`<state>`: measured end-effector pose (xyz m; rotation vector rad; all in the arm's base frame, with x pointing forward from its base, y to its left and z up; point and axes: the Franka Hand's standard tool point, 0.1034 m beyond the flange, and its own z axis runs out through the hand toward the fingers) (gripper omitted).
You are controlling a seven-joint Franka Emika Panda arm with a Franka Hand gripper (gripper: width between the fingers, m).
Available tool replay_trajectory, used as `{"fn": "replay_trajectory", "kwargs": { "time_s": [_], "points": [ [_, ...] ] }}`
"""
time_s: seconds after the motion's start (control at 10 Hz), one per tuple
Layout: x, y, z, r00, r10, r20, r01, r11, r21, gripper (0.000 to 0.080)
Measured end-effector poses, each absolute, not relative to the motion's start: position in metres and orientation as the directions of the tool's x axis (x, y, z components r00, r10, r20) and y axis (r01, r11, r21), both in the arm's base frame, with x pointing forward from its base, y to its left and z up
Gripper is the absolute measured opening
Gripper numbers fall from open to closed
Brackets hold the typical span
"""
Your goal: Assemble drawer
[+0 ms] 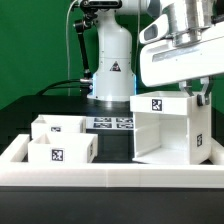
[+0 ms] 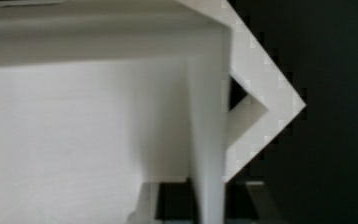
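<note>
Black table (image 1: 20,115) bearing two trays (image 1: 60,150) and, on the exterior view's right, the housing (image 1: 165,135); gripper (image 1: 200,92) at the housing's upper edge, jaws closed on it.

White housing (image 1: 165,135) at gripper (image 1: 197,96), black-and-white square tag on top edge. Well aside from gripper: white trays (image 1: 55,128), same tags. Black table (image 1: 25,115), white rim (image 1: 110,180). Marker board (image 1: 112,123) white, black tags.

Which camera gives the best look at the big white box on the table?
The exterior view: nearly the whole housing shows, open side facing the camera, a tag on its upper edge, the two small trays on the exterior view's left. The wrist view shows only a blurred close-up of its white walls.
</note>
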<state>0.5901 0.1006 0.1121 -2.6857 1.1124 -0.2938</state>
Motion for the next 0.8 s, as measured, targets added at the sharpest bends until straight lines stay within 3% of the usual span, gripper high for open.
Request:
{"fn": "replay_trajectory", "kwargs": {
  "time_s": [0.5, 0.8],
  "points": [
    [0.5973, 0.0904, 0.1154, 0.426, -0.905, -0.019, -0.856, -0.396, -0.331, 0.0048],
    [0.6004, 0.0907, 0.1164, 0.286, -0.955, -0.076, -0.910, -0.246, -0.334, 0.0048]
  ]
}}
